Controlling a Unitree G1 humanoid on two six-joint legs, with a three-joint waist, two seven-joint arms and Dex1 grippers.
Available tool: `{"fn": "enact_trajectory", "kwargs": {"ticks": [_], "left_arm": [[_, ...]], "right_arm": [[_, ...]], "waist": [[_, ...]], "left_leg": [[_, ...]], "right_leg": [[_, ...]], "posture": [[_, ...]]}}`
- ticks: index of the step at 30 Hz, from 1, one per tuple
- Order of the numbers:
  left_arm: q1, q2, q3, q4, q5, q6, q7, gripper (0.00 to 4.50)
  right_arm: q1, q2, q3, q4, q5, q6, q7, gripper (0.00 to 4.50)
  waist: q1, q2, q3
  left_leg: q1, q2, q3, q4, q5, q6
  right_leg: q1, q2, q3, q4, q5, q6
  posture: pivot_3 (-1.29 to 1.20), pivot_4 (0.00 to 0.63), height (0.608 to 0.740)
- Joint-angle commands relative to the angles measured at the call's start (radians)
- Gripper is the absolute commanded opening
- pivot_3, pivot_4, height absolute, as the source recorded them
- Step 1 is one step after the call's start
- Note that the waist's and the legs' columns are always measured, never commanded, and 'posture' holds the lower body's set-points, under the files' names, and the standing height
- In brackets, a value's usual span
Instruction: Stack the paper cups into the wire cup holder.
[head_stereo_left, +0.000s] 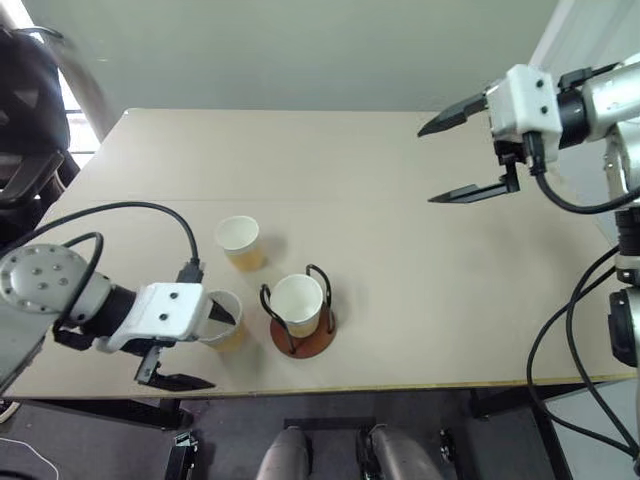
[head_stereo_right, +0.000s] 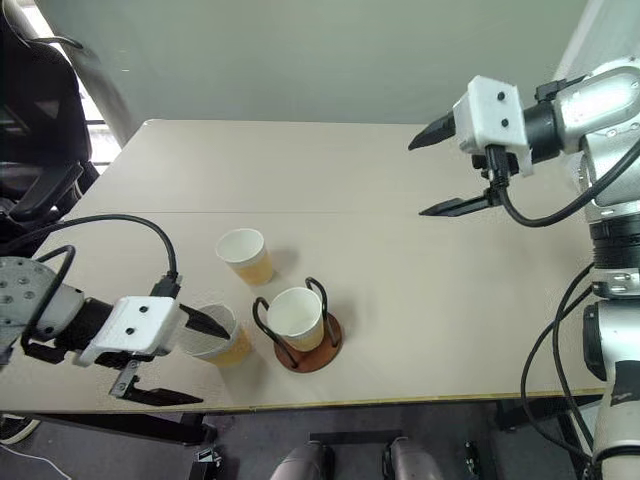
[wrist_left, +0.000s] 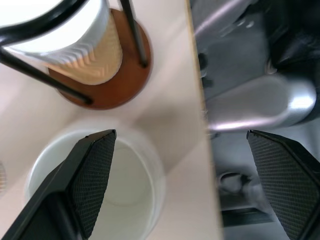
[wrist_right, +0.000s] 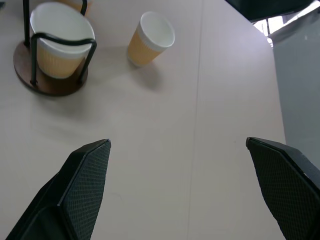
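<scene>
- Beige table (head_stereo_left: 400, 250) is carrying everything, under a pale wall.
- Holder (head_stereo_left: 302, 335) is standing near the table's front edge, one cup (head_stereo_left: 298, 303) sitting upright inside its wires.
- Second cup (head_stereo_left: 222, 318) is standing just left of the holder; left gripper (head_stereo_left: 197, 348) has one finger over it, jaws wide apart, gripping nothing.
- Third cup (head_stereo_left: 239, 242) is standing behind-left of the holder.
- Right gripper (head_stereo_left: 455, 155) is hanging spread and empty, well behind-right of the holder.

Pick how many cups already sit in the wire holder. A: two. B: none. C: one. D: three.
C: one cup stands inside the holder; the other two cups stand on the table beside it.
</scene>
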Motion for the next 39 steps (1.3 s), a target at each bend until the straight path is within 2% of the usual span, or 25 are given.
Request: {"fn": "enact_trajectory", "kwargs": {"ticks": [1,5,8,12,19,22,33,36,39], "left_arm": [[-0.072,-0.016,-0.06,0.042,0.04,-0.035,-0.053,4.5],[-0.094,-0.027,-0.09,0.066,0.063,-0.057,-0.083,4.5],[-0.121,-0.042,-0.116,0.109,0.1,-0.09,-0.096,4.5],[-0.164,-0.07,-0.148,0.136,0.129,-0.106,-0.104,4.5],[-0.212,-0.096,-0.183,0.183,0.17,-0.142,-0.143,4.5],[-0.229,-0.107,-0.193,0.193,0.18,-0.148,-0.15,3.94],[-0.263,-0.134,-0.229,0.249,0.225,-0.203,-0.163,0.06],[-0.291,-0.132,-0.232,0.256,0.203,-0.201,-0.167,0.02],[-0.344,-0.096,-0.238,0.259,0.109,-0.172,-0.169,0.02]], "right_arm": [[0.063,-0.143,-0.089,-0.168,0.194,0.177,0.037,4.46],[0.224,-0.308,-0.19,-0.345,0.512,0.357,0.04,4.46],[0.406,-0.381,-0.339,-0.472,0.647,0.506,0.033,4.46],[0.532,-0.385,-0.469,-0.573,0.734,0.602,-0.059,4.46],[0.577,-0.371,-0.518,-0.622,0.763,0.629,-0.161,4.46],[0.577,-0.374,-0.513,-0.623,0.758,0.62,-0.177,4.5],[0.581,-0.386,-0.505,-0.631,0.74,0.6,-0.199,4.5],[0.584,-0.388,-0.507,-0.63,0.733,0.597,-0.201,4.5],[0.588,-0.389,-0.509,-0.622,0.726,0.587,-0.192,4.5]], "waist": [[0.007,0.0,0.0],[0.012,0.0,0.0],[0.012,-0.001,-0.001],[0.006,-0.001,-0.001],[0.003,-0.001,-0.001],[0.003,-0.001,-0.001],[0.005,-0.001,-0.001],[0.007,-0.001,-0.001],[0.009,-0.001,-0.001]], "left_leg": [[-0.001,0.001,0.0,0.0,0.001,0.001],[-0.004,0.002,0.001,0.001,0.0,-0.001],[-0.003,0.002,0.003,0.001,-0.002,-0.002],[0.0,0.004,0.003,0.002,-0.002,-0.002],[0.002,0.003,0.003,0.004,0.003,0.005],[0.0,0.003,0.003,0.006,0.004,0.005],[-0.004,0.003,0.003,0.016,-0.001,0.009],[-0.004,0.003,0.003,0.017,-0.002,0.009],[-0.004,0.003,0.003,0.017,-0.002,0.009]], "right_leg": [[0.0,0.0,0.0,0.0,0.0,-0.001],[0.0,0.002,0.001,-0.004,0.0,0.003],[0.001,0.003,0.002,-0.004,-0.001,0.006],[0.003,0.004,0.002,-0.003,-0.002,0.007],[0.006,0.004,0.003,-0.003,-0.002,0.007],[0.006,0.004,0.004,-0.003,-0.002,0.007],[0.006,0.004,0.004,-0.003,-0.001,0.014],[0.006,0.004,0.004,-0.003,0.0,0.014],[0.006,0.004,0.004,-0.003,0.0,0.014]], "posture": [[0.0,0.15,0.74],[0.0,0.15,0.74],[0.0,0.15,0.74],[0.0,0.15,0.74],[0.0,0.15,0.74],[0.0,0.15,0.74],[0.0,0.15,0.74],[0.0,0.15,0.74],[0.0,0.15,0.74]]}}
